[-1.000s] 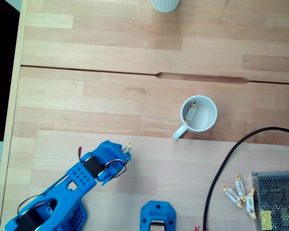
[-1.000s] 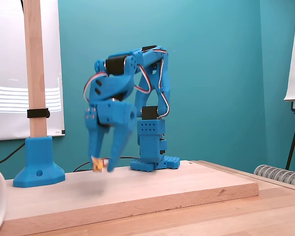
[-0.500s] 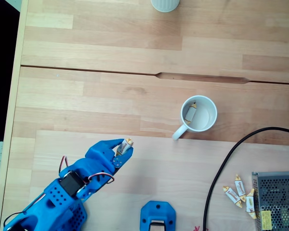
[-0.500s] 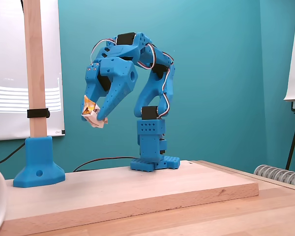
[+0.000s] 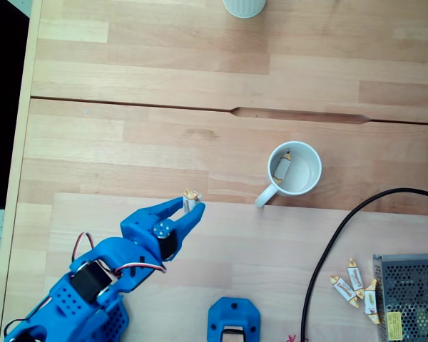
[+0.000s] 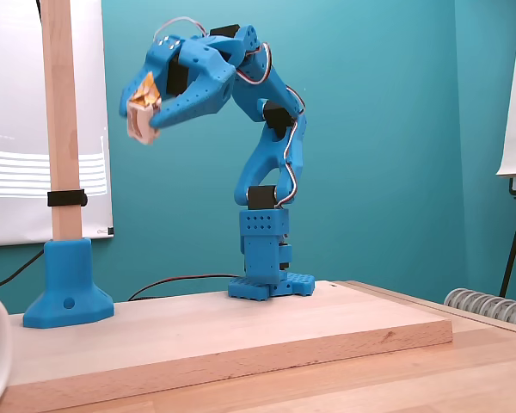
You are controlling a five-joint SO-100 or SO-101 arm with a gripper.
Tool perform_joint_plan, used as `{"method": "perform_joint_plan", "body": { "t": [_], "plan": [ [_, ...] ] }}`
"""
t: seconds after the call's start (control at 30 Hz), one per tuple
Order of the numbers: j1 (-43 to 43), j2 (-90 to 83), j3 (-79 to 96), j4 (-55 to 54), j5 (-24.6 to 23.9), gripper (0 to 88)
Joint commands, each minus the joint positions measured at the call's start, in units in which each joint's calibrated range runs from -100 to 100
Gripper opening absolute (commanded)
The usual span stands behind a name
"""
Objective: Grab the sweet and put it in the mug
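Here the blue gripper [image 5: 190, 206] is clamped on the sweet [image 5: 192, 200], high above the wooden board [image 6: 241, 331].

From above, the sweet sits pinched at the tips of the two fingers, to the left of the white mug [image 5: 294, 169] and well apart from it; the mug's handle points down-left toward the arm. Another wrapped sweet [image 5: 282, 166] already lies inside the mug. Three more sweets [image 5: 355, 283] lie near the metal mesh box [image 5: 409, 296] at the lower right, beside a black cable [image 5: 328, 253]. In the side view the gripper [image 6: 141, 120] is raised near the wooden post [image 6: 62, 120], the sweet [image 6: 143, 110] pale with an orange end.
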Motion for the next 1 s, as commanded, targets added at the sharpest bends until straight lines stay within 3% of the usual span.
{"method": "perform_joint_plan", "body": {
  "t": [0.0, 0.13, 0.27, 0.7, 0.97],
  "plan": [
    [0.5, -0.9, -5.7, -1.0, 8.2, 5.2],
    [4.6, -0.9, -5.5, -1.0, 14.1, 4.6],
    [10.9, -0.9, -5.6, -1.0, 16.9, 4.6],
    [12.2, -0.9, -1.1, -1.0, 17.6, 4.5],
    [13.0, 3.6, -9.1, -1.0, 17.7, 4.5]
  ]
}}
